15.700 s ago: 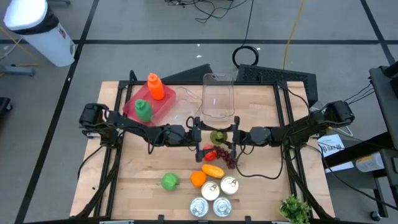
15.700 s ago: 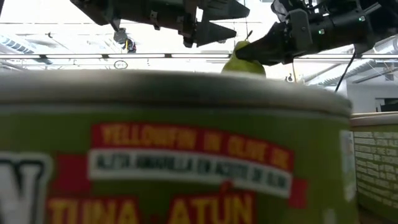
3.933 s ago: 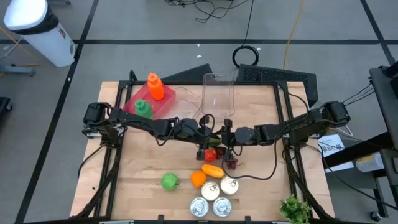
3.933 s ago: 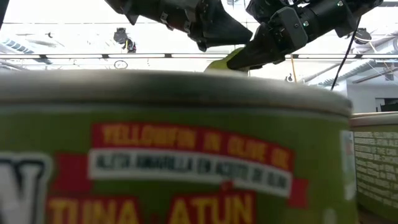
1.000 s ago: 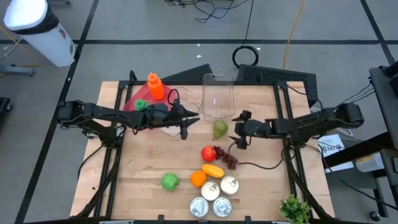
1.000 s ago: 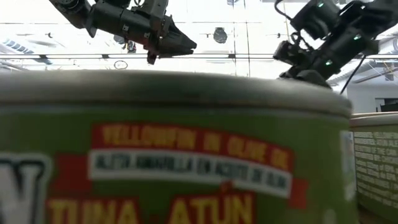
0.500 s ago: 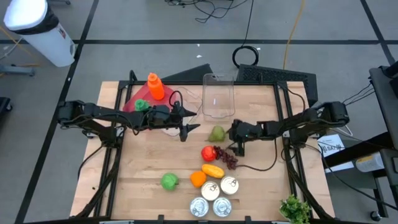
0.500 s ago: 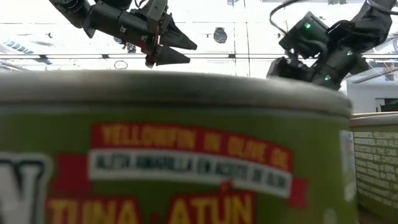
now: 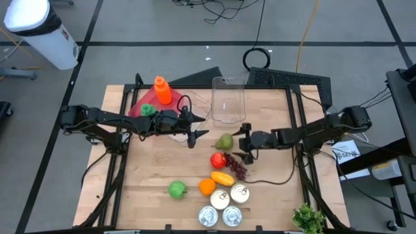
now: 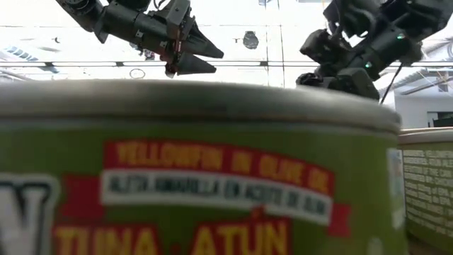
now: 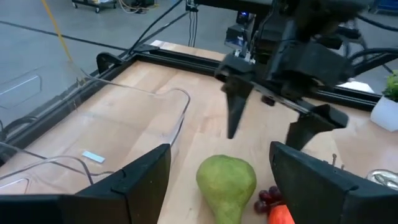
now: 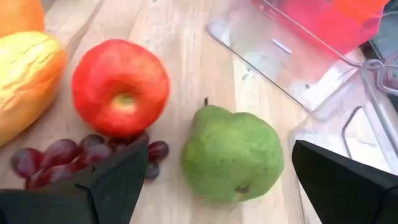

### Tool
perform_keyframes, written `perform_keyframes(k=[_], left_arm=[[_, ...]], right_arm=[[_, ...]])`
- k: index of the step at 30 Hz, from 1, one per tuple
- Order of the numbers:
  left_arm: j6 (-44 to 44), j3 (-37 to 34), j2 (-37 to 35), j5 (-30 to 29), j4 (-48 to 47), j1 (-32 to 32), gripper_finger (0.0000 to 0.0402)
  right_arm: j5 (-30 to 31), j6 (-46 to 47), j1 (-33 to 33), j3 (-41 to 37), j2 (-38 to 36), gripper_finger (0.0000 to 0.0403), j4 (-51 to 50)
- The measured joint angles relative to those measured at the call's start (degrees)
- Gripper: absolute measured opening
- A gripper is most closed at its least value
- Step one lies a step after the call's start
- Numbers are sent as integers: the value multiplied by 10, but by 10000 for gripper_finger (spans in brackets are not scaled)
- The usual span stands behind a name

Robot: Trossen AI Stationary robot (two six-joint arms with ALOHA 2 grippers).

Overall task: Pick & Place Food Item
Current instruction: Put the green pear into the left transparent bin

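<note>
high view: the green pear [image 9: 225,141] lies on the wooden table [image 9: 149,175] near its middle, just in front of the clear plastic container [image 9: 227,99]. the left gripper [image 9: 197,136] sits just beside the pear on its left, fingers spread and holding nothing. the right gripper [image 9: 243,144] faces it from the other side of the pear, fingers spread wide, also empty. a red apple [image 9: 218,160] and dark grapes [image 9: 237,168] lie just in front of the pear; farther forward are an orange-yellow fruit [image 9: 222,177], an orange [image 9: 207,187], a green apple [image 9: 177,189] and a cluster of tins [image 9: 225,205]. a red tray [image 9: 170,107] at the back left holds an orange bottle [image 9: 162,90].

low view: a tuna tin [image 10: 198,170] fills most of the frame. above its rim the left gripper [image 10: 204,57] shows parted fingers; the right gripper [image 10: 333,60] hangs across from it. the pear is hidden.

left wrist view: the pear [image 11: 226,185] rests on the wood between this arm's own spread fingers [image 11: 138,180], untouched. the right gripper [image 11: 267,121] hangs open beyond it. the clear container's edge [image 11: 180,112] lies alongside.

right wrist view: the pear [image 12: 232,154] sits between the wide-apart fingers [image 12: 112,186], with the apple [image 12: 120,87] and grapes [image 12: 81,155] beside it.
</note>
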Motion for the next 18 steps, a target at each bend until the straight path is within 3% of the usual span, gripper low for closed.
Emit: perform_keyframes(k=[9,18], left_arm=[[-4,0,0,0,-1,0,287],[-4,0,0,2,-1,0,280]], right_arm=[[-91,-43,-67,29,65,375,11],[-94,-60,-78,43,133,375,33]])
